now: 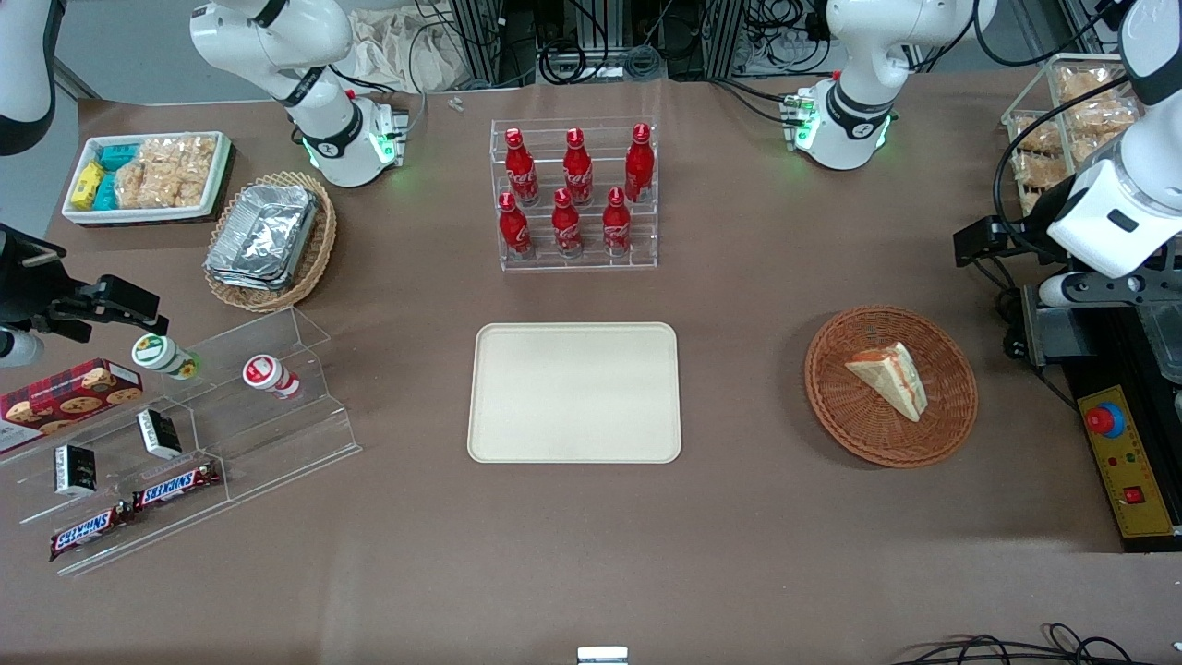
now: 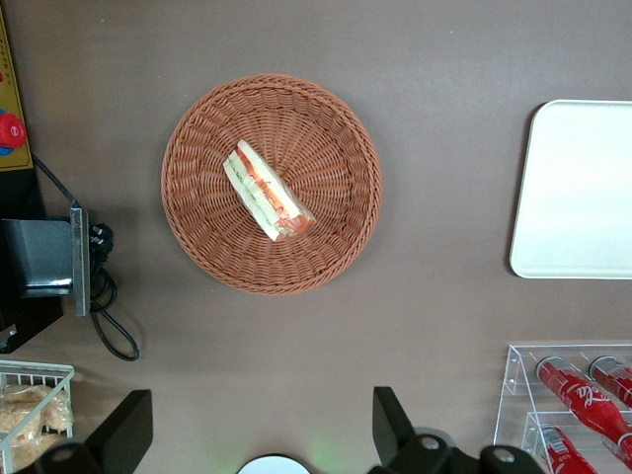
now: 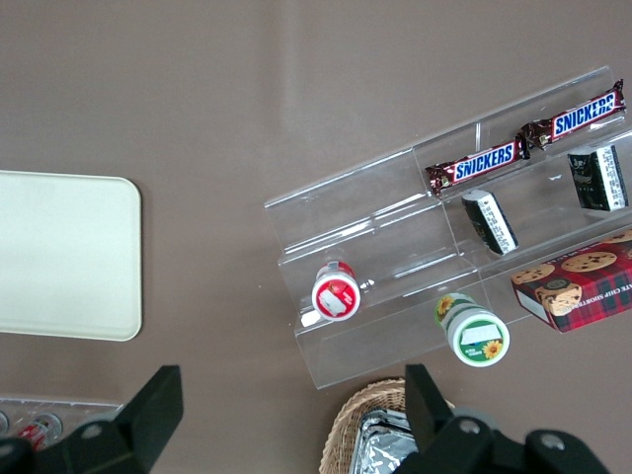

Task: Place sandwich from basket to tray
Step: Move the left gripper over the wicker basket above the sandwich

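The sandwich (image 1: 888, 376), a pale bread wedge with red and green filling, lies in the round reddish-brown wicker basket (image 1: 951, 406) toward the working arm's end of the table. The cream rectangular tray (image 1: 574, 392) lies empty at the table's middle. In the left wrist view the sandwich (image 2: 267, 192) lies in the basket (image 2: 197, 168), with the tray's edge (image 2: 578, 188) beside it. My left gripper (image 2: 259, 430) hangs high above the table, apart from the basket and farther from the front camera. It is open and empty, its fingers (image 2: 390, 425) wide apart.
A clear rack of red bottles (image 1: 574, 194) stands farther from the front camera than the tray. A yellow box with a red stop button (image 1: 1122, 453) and cables lie beside the basket at the table's edge. A tan basket of foil containers (image 1: 268, 240) and snack shelves (image 1: 185, 434) stand toward the parked arm's end.
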Robot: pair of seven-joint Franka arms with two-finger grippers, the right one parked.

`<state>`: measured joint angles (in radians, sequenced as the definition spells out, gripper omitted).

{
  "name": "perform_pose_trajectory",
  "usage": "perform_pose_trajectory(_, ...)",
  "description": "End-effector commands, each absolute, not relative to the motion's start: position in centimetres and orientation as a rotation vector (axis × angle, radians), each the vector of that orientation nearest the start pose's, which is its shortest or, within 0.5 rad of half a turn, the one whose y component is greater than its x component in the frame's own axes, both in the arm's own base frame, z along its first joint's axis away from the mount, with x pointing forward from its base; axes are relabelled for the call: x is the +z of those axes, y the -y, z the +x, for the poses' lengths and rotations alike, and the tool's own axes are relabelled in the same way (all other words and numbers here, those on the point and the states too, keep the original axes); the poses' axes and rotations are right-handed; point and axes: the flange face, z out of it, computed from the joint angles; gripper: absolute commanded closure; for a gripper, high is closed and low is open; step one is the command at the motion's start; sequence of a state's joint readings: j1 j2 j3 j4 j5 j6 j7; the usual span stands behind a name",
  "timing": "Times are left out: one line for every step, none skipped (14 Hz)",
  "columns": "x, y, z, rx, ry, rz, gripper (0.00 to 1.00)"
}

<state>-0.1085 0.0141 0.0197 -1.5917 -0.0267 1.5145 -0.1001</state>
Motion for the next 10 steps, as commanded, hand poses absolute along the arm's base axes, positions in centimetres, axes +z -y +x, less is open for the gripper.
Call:
perform_pose_trajectory(60.6,5.0,54.8,0.169,0.037,-3.158,0.0)
perform_pose_trajectory(60.2,5.0,55.0,0.181,0.042,-3.155,0.0)
perform_pose_trajectory(60.2,5.1,55.0,0.18,0.04,-3.153,0.0)
perform_pose_trajectory(60.1,5.1,55.1,0.182,0.052,-3.151,0.0)
perform_pose_trajectory(59.9,4.9,55.2,0.186,0.095,-3.154,0.0)
perform_pose_trajectory(59.8,4.8,55.3,0.182,0.12,-3.155,0.0)
perform_pose_trajectory(59.7,4.7,55.3,0.186,0.144,-3.15,0.0)
perform_pose_trajectory(59.6,4.8,55.3,0.189,0.232,-3.139,0.0)
perform_pose_trajectory(59.5,4.8,55.4,0.179,0.338,-3.125,0.0)
perform_pose_trajectory(59.3,4.8,55.8,0.16,0.422,-3.115,0.0)
